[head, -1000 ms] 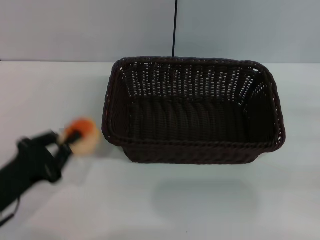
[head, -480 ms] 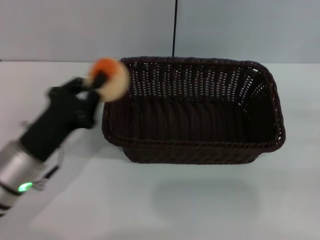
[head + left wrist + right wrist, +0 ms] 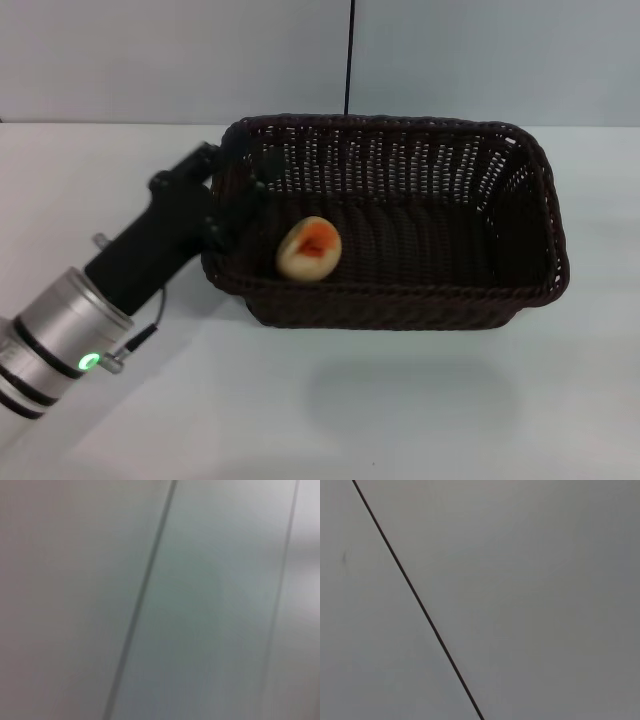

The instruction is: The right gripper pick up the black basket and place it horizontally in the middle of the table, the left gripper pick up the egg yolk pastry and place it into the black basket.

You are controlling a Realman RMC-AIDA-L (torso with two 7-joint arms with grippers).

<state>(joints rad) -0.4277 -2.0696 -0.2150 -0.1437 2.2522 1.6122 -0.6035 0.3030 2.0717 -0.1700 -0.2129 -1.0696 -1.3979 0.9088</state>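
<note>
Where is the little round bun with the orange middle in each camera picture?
Head view: the egg yolk pastry lies inside the black basket, near its left end by the near wall, apart from the left gripper at the basket's left rim.
Left wrist view: not in it, only wall.
Right wrist view: not in it, only wall.
Shared landmark: the thin dark cable on the wall.

egg yolk pastry (image 3: 309,249) inside black basket (image 3: 400,300)

Left gripper (image 3: 245,165) raised at left, fingers (image 3: 268,168) spread, empty
</note>
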